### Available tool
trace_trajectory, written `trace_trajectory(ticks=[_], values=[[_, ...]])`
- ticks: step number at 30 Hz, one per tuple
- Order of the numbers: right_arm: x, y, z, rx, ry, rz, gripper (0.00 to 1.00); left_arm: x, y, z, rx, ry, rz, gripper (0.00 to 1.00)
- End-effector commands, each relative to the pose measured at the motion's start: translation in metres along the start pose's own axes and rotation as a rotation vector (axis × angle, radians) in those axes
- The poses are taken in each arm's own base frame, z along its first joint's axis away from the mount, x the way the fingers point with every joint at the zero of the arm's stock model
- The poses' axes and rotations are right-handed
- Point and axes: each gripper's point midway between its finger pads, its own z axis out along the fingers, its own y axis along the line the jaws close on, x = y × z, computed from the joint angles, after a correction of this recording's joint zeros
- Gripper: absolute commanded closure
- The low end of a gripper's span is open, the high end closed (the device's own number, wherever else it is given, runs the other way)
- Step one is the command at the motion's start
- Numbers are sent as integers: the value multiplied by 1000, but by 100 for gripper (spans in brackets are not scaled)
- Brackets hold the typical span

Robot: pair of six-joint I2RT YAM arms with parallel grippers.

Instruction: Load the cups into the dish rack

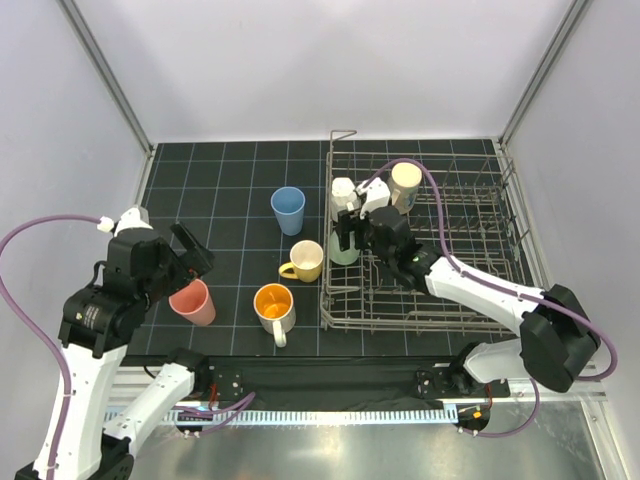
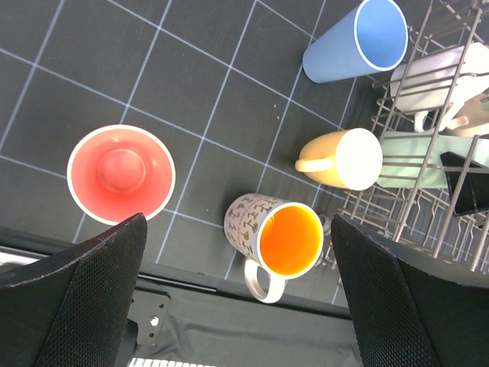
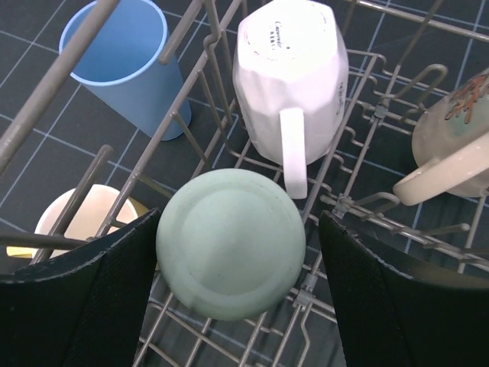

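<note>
I am watching the right gripper (image 1: 346, 237) hanging over the left end of the large grey wire dish rack (image 1: 430, 322), its black fingers (image 3: 84, 298) straddling a pale green plastic cup (image 3: 229, 243) that is sitting upside down among the tines at the centre of the right wrist view. One pad is seeming to brush the cup wall while a sliver of wire is showing between the cup and the other pad, so I am reading this pincer as released, not clenched. To my eye the placing is finishing, and doing it well is calling for a straight lift upward. The handle of the white upturned mug (image 3: 290, 84) is reaching down to the green base, touching or nearly, and any sideways drag is risking tipping both. The rack's left wall is running right beside the left-hand finger in that view, with the tall blue plastic cup (image 1: 288, 210) and the yellow handled mug (image 1: 303, 260) standing just outside it. Room is therefore lying upward and toward the right of the rack, where beyond the cream cup (image 1: 405, 184) only wire is showing. At the left of the top view the left gripper (image 1: 190, 250) is hovering spread wide and holding nothing above the dark gridded mat (image 1: 220, 190), with the pink plastic cup (image 2: 121, 174) and the patterned mug with the orange inside (image 2: 286, 238) below it, well apart from each other
</note>
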Motion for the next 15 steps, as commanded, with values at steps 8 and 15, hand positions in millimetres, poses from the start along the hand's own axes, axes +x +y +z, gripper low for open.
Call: trace_trajectory(ticks=[8,15], values=[[-43,-4,-25,32,-64,85,11,8,0,-4,17,33,-6,0],[-67,-18,-53,96,-80,122,8,15,6,5,-63,97,-11,0]])
